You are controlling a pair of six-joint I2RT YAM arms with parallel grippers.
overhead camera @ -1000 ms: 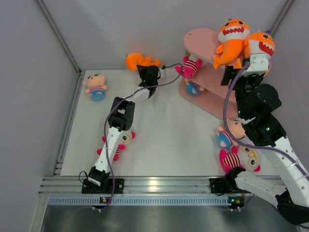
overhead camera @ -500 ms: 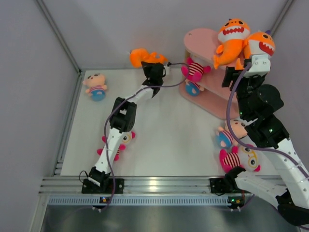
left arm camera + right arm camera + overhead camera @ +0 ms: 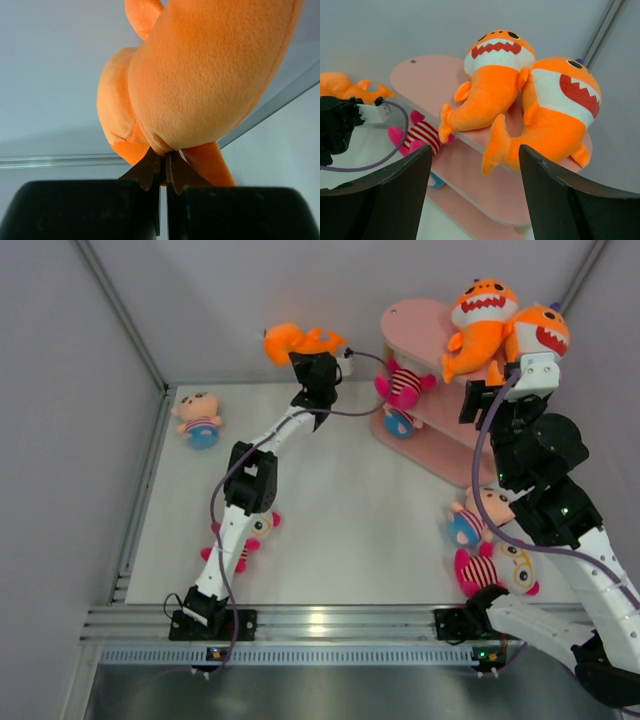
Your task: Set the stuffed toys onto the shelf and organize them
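Orange sharks: three counted. Two touching on top board of shelf, far-right corner of tabletop. Third shark pinched at seam in left tool, at far edge.
Striped dolls: three. One on middle board, one near-left, one near-right.
Blue-bodied dolls: three. One under middle board, one far-left corner, one near right edge.
Right tool spread, gripping nothing.

The white surface carried the pink shelf at its far right. On the top board an orange shark leaned against a second shark. A striped doll lay on the middle board, and what seemed a blue-bodied doll sat half hidden below it. On the surface itself lay a pink-faced doll far left, a white-faced doll near left, and a blue doll just beside a striped toy near right.
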